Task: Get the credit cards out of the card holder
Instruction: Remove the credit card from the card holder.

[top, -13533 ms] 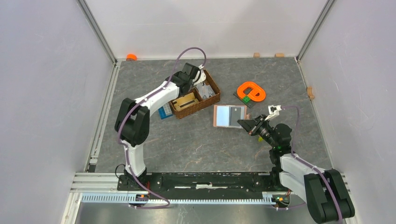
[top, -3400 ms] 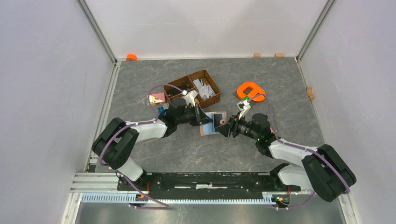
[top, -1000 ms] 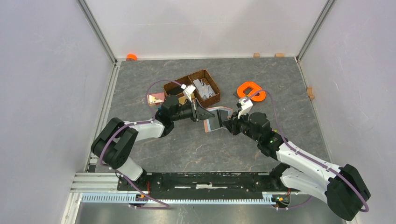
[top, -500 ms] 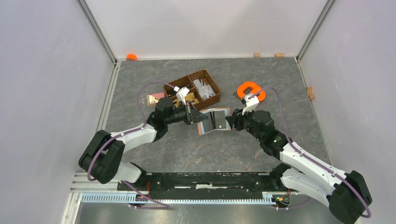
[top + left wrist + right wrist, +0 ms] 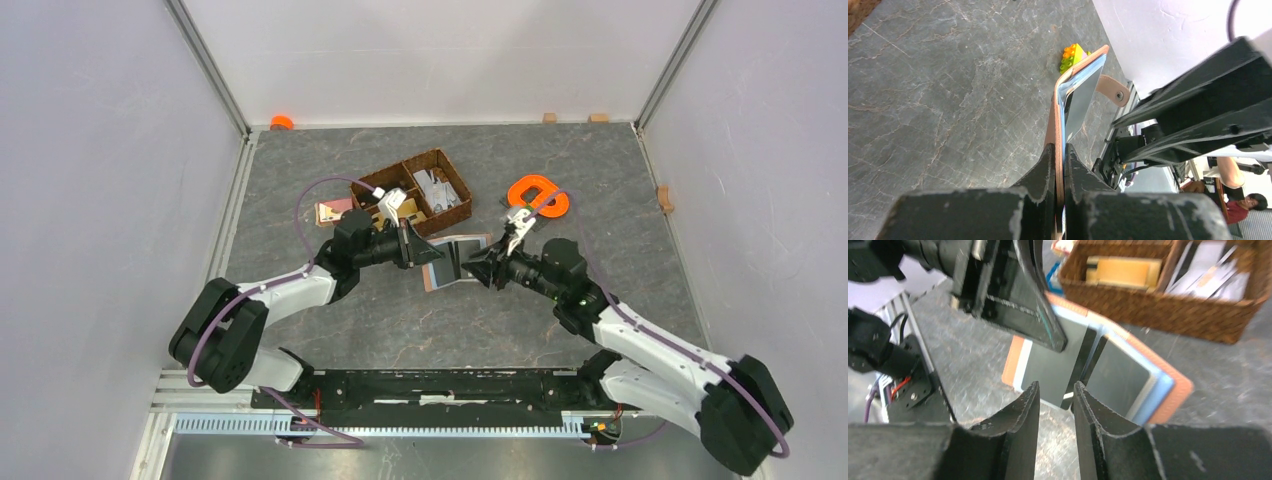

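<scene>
Left wrist view, starting at the left end effector: pinched down tight on the near edge of the card holder, with no gap beyond the leather itself. Holds that tan wallet tilted up on edge above the grey worktop, leaves parted, with the credit cards showing pale blue-grey inside and the snap tab sticking out to the side. Beyond the far corner, toy bricks on the stone.

Over to the right wrist view and the right end effector: fingers only narrowly apart, aimed at the lower edge of the grey cards, gripping nothing that can be made out. Cannot tell whether a card edge already sits in that gap. Past the tips, the opened holder with two stacks of cards side by side. Behind it, the wicker basket.

Seen from the top external view against half a second ago: right wrist turned and nosed in lower against the holder's right half, left side keeping its clamp and hardly shifted. Against thirteen seconds back, a bigger change: then held up open by the right arm alone, with the left arm up at the basket, now held by the left arm alone, the right one close by.

As a judgement for the task: bracing done, extraction not. Cards in sight still seated in their pockets. Looks like the approach to a first pull, calling for a close on one card's edge alone, then a draw away from the left clamp
</scene>
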`<control>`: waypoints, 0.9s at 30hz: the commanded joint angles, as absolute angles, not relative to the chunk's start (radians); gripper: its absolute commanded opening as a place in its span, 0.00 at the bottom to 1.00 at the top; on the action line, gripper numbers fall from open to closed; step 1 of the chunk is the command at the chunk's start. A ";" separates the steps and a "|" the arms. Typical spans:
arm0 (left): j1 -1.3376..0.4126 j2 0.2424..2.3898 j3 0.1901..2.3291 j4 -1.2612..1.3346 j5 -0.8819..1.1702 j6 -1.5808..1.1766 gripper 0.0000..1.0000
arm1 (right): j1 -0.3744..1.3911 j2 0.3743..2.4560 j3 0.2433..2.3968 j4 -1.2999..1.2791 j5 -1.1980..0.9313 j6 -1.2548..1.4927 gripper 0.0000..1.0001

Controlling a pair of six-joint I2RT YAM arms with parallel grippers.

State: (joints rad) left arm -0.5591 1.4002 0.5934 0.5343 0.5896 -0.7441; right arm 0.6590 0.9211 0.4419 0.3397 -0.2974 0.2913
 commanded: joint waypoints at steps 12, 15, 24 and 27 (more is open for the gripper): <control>-0.587 1.415 0.574 0.865 0.741 -0.858 0.02 | 0.490 1.055 0.415 0.507 -0.582 0.462 0.31; -0.592 1.422 0.567 0.930 0.763 -0.883 0.02 | 0.457 1.039 0.401 0.536 -0.622 0.487 0.33; -0.618 1.418 0.565 1.048 0.810 -0.933 0.02 | 0.445 1.038 0.378 0.655 -0.734 0.558 0.35; -0.618 1.424 0.564 1.065 0.811 -0.946 0.02 | 0.444 1.050 0.372 0.696 -0.765 0.588 0.32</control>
State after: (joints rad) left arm -0.5968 1.4261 0.5579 0.9154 0.7364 -0.8787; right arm 0.4484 1.0462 0.3882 0.5858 -0.7044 0.5373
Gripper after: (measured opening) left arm 0.069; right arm 0.336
